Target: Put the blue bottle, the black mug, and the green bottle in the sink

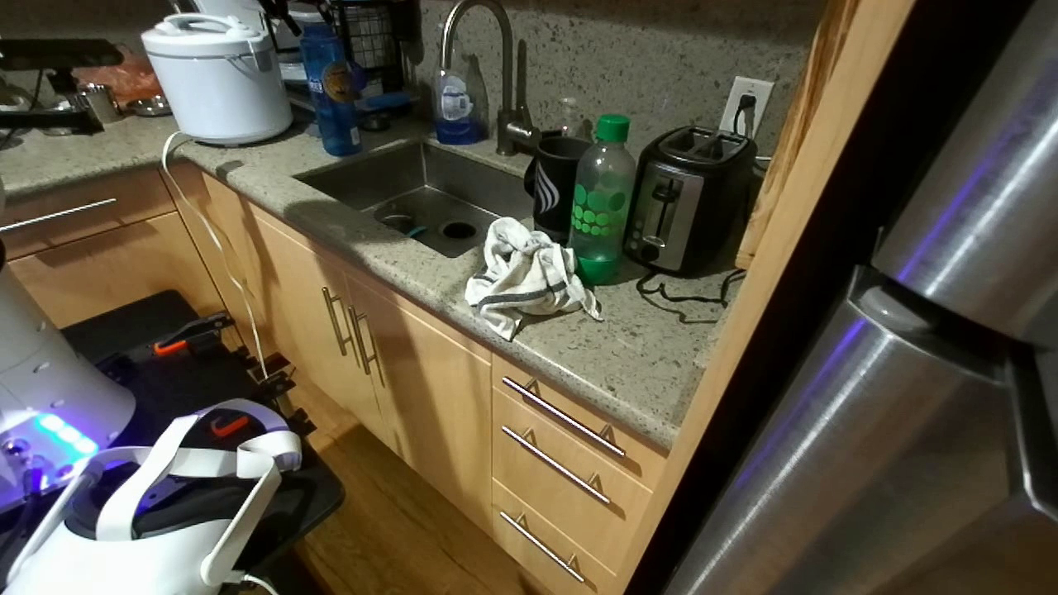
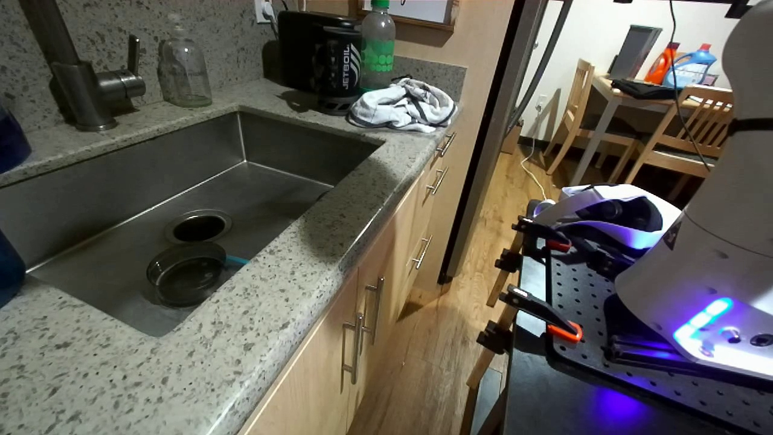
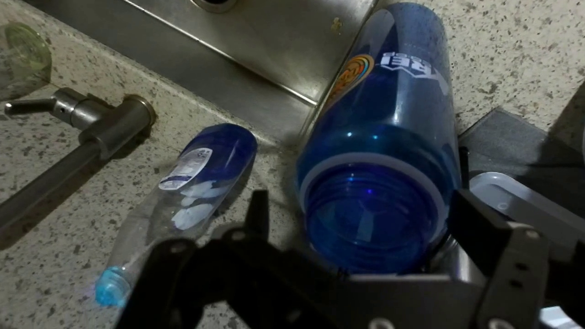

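While the fingers gape, the blue bottle stands between them.

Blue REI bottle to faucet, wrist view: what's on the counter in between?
A clear turquoise-capped bottle of blue liquid stands between the blue REI bottle and the faucet; the wrist view shows it.

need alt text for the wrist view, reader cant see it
An uncapped blue bottle stands on the speckled counter at a corner of the steel sink, framed by the open gripper; contact is unclear. At frame left are a clear bottle of blue liquid and a metal faucet.
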Action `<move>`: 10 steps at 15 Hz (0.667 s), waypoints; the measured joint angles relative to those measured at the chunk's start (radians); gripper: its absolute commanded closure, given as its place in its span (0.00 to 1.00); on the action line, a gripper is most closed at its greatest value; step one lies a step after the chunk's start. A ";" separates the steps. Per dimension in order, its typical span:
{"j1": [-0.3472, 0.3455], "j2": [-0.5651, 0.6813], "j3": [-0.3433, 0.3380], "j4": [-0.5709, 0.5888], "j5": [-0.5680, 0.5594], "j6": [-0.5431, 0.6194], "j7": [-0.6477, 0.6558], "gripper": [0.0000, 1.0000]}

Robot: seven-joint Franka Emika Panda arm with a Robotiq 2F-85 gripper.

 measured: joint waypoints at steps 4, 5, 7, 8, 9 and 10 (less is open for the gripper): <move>0.017 0.048 -0.004 0.066 0.012 -0.004 -0.042 0.00; 0.021 0.060 -0.004 0.080 0.021 -0.004 -0.054 0.00; 0.027 0.080 -0.007 0.111 0.033 -0.007 -0.074 0.00; 0.028 0.087 -0.008 0.124 0.039 -0.009 -0.082 0.00; 0.029 0.094 -0.008 0.137 0.044 -0.011 -0.092 0.00; 0.028 0.101 -0.008 0.147 0.045 -0.012 -0.093 0.00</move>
